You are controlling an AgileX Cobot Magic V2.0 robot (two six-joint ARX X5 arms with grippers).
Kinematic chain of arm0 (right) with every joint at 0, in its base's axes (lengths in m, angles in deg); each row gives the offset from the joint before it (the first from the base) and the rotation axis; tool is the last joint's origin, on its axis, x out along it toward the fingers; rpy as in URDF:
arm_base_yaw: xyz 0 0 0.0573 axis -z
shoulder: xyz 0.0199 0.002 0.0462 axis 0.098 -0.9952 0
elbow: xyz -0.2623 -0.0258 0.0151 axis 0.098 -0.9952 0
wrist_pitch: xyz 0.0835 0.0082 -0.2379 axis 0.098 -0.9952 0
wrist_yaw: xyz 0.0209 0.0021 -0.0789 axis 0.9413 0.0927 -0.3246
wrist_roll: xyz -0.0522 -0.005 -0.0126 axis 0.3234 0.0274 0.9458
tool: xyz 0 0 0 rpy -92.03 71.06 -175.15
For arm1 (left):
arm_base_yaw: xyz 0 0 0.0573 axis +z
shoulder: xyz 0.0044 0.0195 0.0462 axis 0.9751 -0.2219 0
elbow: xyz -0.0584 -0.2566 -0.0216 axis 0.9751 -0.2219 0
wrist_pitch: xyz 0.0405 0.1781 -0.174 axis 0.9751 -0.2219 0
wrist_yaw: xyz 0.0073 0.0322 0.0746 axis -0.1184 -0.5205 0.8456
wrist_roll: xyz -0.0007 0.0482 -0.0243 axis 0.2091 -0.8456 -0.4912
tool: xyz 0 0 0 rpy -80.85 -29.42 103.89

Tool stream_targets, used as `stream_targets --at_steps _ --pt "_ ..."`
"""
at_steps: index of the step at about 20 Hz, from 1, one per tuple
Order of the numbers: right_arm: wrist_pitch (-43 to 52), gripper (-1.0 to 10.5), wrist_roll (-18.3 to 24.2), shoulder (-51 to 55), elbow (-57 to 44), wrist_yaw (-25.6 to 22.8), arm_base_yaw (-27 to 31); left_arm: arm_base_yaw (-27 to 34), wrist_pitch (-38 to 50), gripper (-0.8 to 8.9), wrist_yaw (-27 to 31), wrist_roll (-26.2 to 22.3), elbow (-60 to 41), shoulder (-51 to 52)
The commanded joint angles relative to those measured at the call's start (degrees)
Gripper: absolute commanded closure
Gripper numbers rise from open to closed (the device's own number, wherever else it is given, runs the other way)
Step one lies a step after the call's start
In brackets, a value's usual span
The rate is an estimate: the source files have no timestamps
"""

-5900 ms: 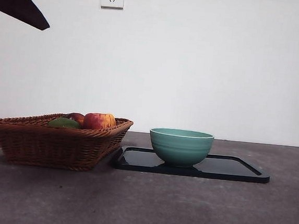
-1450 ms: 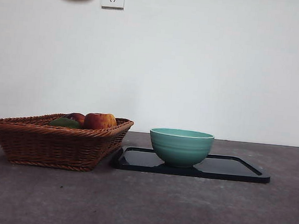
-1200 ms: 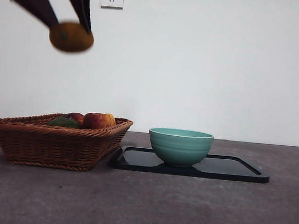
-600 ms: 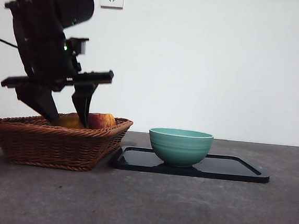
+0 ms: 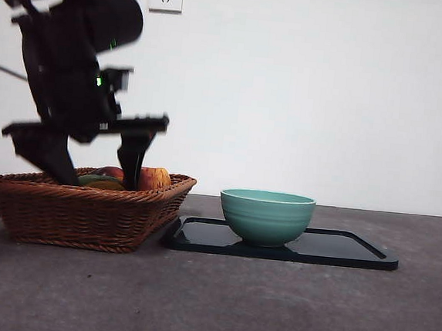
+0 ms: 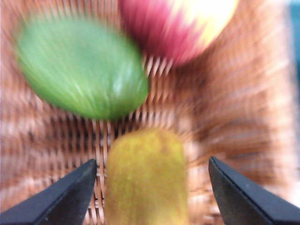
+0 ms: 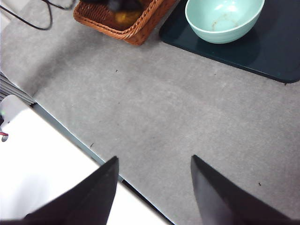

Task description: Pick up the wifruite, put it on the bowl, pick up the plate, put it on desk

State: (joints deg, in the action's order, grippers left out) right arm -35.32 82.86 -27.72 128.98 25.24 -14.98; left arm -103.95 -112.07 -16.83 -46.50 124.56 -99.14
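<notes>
The wifruite (image 6: 145,178), an oblong yellow-brown fruit, lies on the floor of the wicker basket (image 5: 77,215). My left gripper (image 6: 153,160) hangs low over it, open, one jaw on either side and neither touching it. The front view shows that gripper (image 5: 98,179) reaching down into the basket, where the top of the wifruite shows above the rim. The teal bowl (image 5: 267,216) stands empty on a flat black tray (image 5: 353,251), the only plate-like thing in view, on the grey desk (image 5: 270,309). My right gripper (image 7: 153,158) waits high above the desk, open and empty.
A green fruit (image 6: 82,70) and a red-yellow apple (image 6: 178,23) share the basket (image 7: 136,28), which stands against the tray (image 7: 276,51). The bowl (image 7: 224,18) is beside it. A white surface (image 7: 37,164) borders the desk (image 7: 164,103), with a black cable (image 7: 28,21) nearby.
The left arm came down from the top of the picture with the wifruite in its jaws, into the basket. The jaws have since spread, and the fruit now lies free.
</notes>
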Motion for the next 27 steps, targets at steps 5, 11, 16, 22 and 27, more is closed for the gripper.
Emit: stream_targets --at_steps 5,11,16,22,27 --pt "0.35 7.0 -0.13 -0.31 0.35 0.00 -0.31 -1.60 -7.56 4.38 -7.85 -5.35 0.55 17.62" --pt "0.35 7.0 -0.13 -0.33 0.35 -0.04 -0.31 -2.62 -22.38 4.39 -31.58 -19.78 0.55 31.01" --pt "0.33 7.0 -0.28 -0.33 0.35 -0.04 -0.31 -2.62 -25.62 4.39 -31.58 -21.79 0.55 32.65" --pt "0.37 7.0 -4.92 -0.37 0.35 -3.15 -0.31 -2.62 -25.59 4.39 -31.58 -21.79 0.55 32.65" --pt "4.66 7.0 -12.39 -3.30 0.39 -7.72 -0.26 -2.62 -25.83 4.39 -31.58 -21.79 0.55 32.65"
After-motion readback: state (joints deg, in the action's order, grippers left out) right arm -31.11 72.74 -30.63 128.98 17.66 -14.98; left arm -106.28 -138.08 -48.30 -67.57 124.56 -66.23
